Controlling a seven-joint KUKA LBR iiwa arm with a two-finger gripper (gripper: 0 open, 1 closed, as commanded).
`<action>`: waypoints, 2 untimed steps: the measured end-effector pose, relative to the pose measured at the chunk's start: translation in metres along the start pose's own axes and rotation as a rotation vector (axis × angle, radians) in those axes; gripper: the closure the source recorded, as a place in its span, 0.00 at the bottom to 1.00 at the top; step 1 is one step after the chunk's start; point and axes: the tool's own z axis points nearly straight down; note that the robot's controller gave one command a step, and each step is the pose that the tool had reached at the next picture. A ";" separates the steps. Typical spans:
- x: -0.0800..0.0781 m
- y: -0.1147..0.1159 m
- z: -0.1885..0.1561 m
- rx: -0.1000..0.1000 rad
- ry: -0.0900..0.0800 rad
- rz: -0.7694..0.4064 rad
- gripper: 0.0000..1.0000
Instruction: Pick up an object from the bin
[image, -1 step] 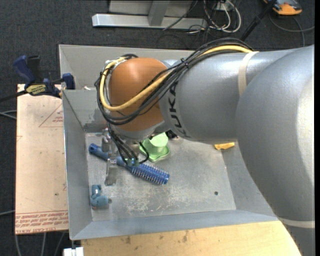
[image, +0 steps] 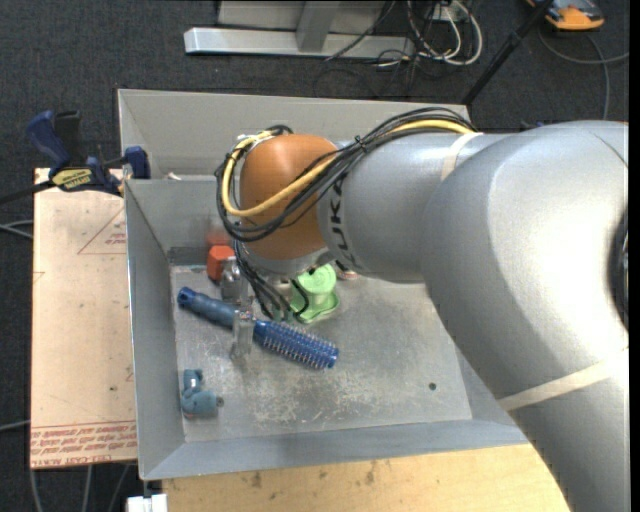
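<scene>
Camera view, claw (image: 241, 322) low in the grey bin (image: 150, 330), at the neck of a blue hairbrush (image: 297, 345) lying across the bin's left half, open or closed cannot be told, green thing (image: 318, 290) just behind, orange block (image: 217, 262) near the far left, small blue-grey piece (image: 197, 393) in the near left corner.

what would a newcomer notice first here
The big silver arm with its orange wrist cover reaches in from the right, its gripper over the blue hairbrush lying in the bin. A bright green thing sits just behind it, and a blue-grey piece lies near the front-left corner.
</scene>
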 end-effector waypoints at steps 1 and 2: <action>0.000 0.003 -0.005 -0.004 -0.003 -0.003 1.00; 0.001 0.017 -0.182 -0.006 -0.014 -0.028 1.00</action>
